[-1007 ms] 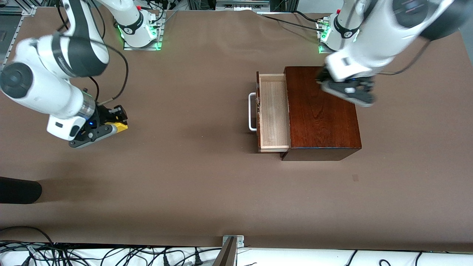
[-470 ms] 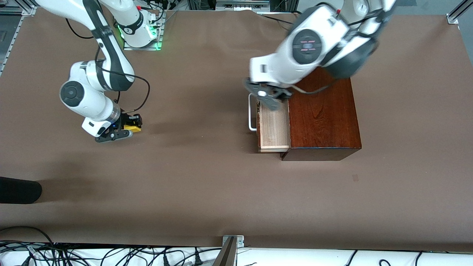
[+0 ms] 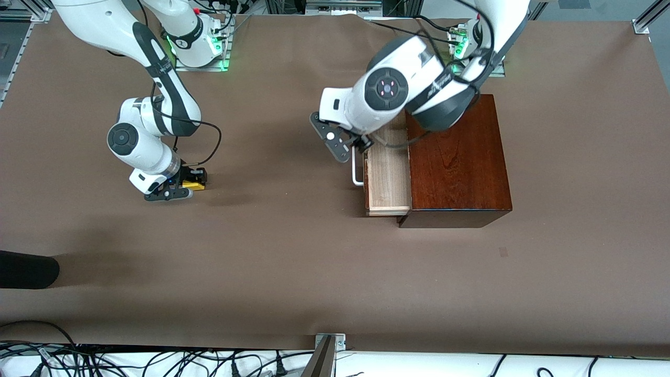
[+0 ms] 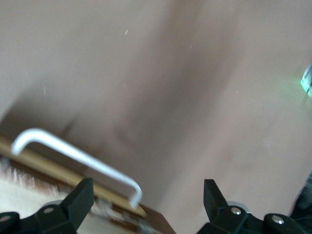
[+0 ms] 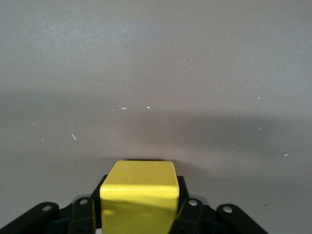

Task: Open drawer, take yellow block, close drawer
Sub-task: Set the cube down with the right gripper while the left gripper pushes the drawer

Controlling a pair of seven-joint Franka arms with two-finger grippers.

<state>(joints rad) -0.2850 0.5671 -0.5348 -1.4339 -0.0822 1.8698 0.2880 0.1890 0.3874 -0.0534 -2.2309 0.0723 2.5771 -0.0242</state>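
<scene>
The drawer (image 3: 387, 175) of the dark reddish-brown wooden box (image 3: 458, 162) stands pulled out, and the part of its pale inside that shows is bare. Its white handle (image 3: 357, 175) (image 4: 73, 153) faces the right arm's end. My left gripper (image 3: 349, 149) (image 4: 146, 201) hangs open in front of the drawer, over the end of the handle. One of its fingers (image 4: 80, 201) is over the drawer's front. My right gripper (image 3: 180, 187) (image 5: 139, 217) is shut on the yellow block (image 3: 194, 184) (image 5: 139, 192), low over bare table toward the right arm's end.
Brown cloth (image 3: 293, 251) covers the table. A dark rounded object (image 3: 26, 269) lies at the edge on the right arm's end, nearer the camera. Cables run along the near edge (image 3: 157, 361).
My left arm swung from over the box's top, across the drawer, to the handle. My right arm carried the yellow block toward the table's middle and came lower.
</scene>
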